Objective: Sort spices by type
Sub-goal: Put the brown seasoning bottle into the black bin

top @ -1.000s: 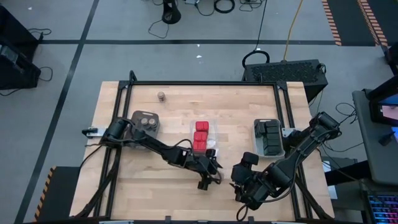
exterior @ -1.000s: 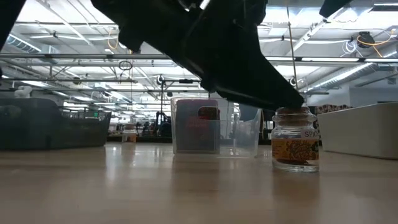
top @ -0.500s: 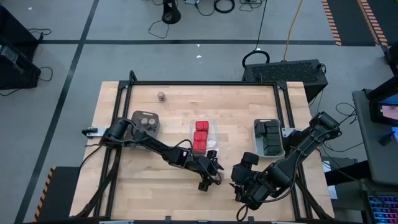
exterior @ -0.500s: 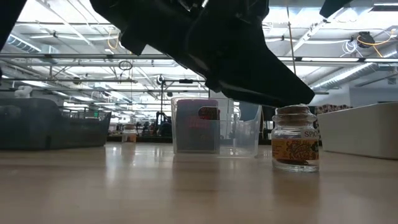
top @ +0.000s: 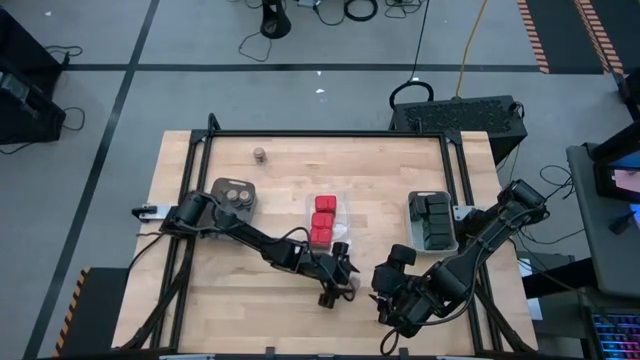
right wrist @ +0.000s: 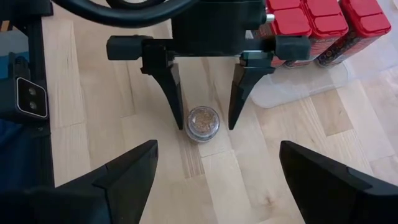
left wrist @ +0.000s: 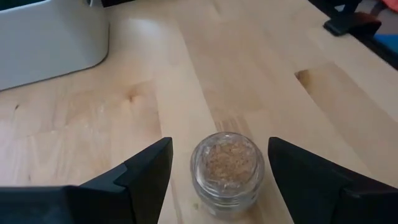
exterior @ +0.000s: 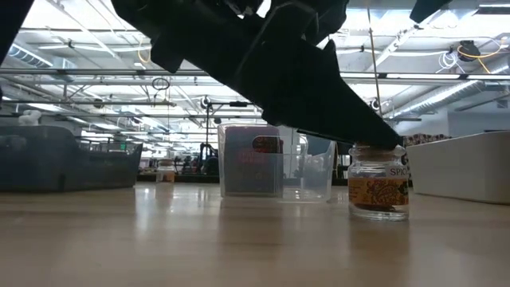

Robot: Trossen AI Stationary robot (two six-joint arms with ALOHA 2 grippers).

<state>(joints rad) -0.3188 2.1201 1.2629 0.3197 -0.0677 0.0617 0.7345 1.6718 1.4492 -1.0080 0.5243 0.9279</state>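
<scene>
The little glass jar (left wrist: 227, 167) looks light, hard and slippery, so the part-open left gripper (left wrist: 214, 171), fingers at 3 and 9 o'clock, should pinch its round sides.

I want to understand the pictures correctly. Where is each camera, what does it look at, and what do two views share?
High view: above the table, straight down; both arms.
Low view: at tabletop height, level across; a dark arm overhead, a jar.
Left wrist view: behind the left gripper, open around the jar.
Right wrist view: behind the open right gripper, facing the left gripper.
Both wrist views share the jar.
</scene>
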